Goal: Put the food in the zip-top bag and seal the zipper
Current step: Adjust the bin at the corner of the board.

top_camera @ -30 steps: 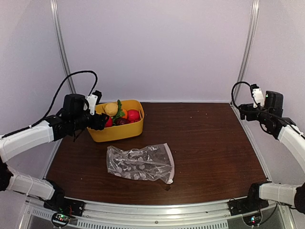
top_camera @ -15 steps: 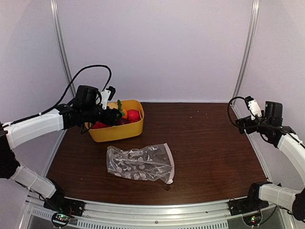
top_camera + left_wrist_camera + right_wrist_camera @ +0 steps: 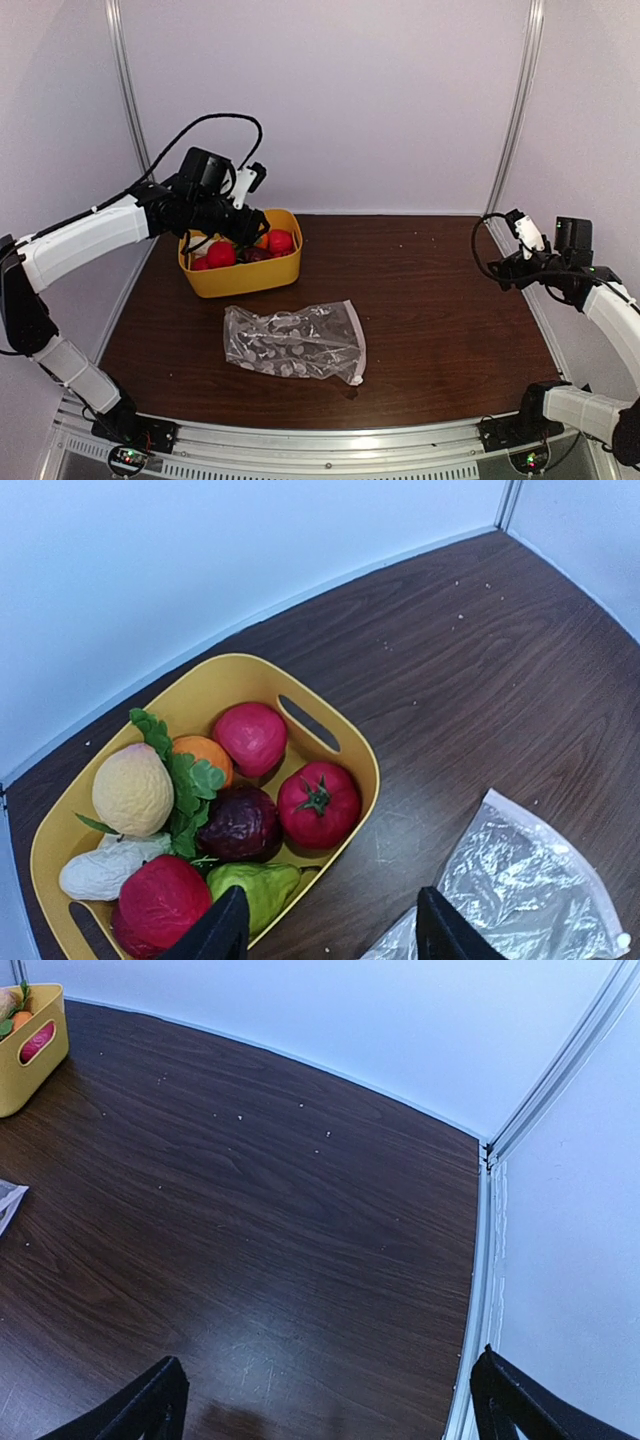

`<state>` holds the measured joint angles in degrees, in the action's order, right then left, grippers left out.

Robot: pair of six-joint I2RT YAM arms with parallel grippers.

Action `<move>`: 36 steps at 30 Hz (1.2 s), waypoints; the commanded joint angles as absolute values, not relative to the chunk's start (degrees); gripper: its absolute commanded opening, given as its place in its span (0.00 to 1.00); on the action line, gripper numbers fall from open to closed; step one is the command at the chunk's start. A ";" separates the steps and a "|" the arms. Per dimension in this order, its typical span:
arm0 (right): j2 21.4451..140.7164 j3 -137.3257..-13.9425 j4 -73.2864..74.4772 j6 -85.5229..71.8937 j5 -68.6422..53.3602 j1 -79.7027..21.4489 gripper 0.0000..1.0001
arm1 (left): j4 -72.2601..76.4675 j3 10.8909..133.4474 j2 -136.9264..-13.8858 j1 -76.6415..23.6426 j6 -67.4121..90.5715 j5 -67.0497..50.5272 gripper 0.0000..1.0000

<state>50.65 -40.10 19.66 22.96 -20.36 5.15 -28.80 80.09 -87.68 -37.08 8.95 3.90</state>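
Spread and empty, the left end effector [image 3: 330,935] hovers over the yellow tub [image 3: 205,680], likely choosing among the food [image 3: 318,804] inside; the zip-top bag [image 3: 296,341] lies flat on the tabletop [image 3: 440,290] nearby; the right end effector [image 3: 330,1405] hangs aside, likewise spread

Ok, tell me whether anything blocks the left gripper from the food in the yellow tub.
Nothing visible does. The left gripper hangs open above the yellow tub, whose top is uncovered. The toy tomato and the other food lie exposed inside.
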 commanded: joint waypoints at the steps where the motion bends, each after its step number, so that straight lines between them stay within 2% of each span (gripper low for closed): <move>1: 50.04 -39.40 21.13 24.61 -22.45 5.61 1.00 | -33.12 73.35 -83.19 -37.26 1.65 5.40 0.61; 8: 50.86 -39.55 21.92 25.03 -23.16 5.62 0.99 | -35.54 71.03 -84.84 -37.27 2.16 12.46 0.79; 14: 50.69 -39.38 22.34 25.88 -23.45 5.62 0.99 | -38.94 76.19 -94.01 -37.27 4.38 16.76 0.82; 23: 51.13 -39.64 23.43 26.88 -24.38 5.62 0.97 | -39.46 79.94 -100.87 -37.00 2.09 21.26 0.64; 26: 51.49 -39.66 23.62 27.12 -24.78 5.62 0.97 | -39.47 80.26 -102.00 -36.92 1.68 21.19 0.55; 33: 52.51 -40.08 24.41 27.64 -25.33 5.62 0.96 | -39.29 81.48 -105.68 -36.62 0.61 22.28 0.48; 36: 52.50 -40.09 24.57 27.77 -25.41 5.62 0.96 | -39.29 81.73 -106.63 -36.39 0.57 21.44 0.37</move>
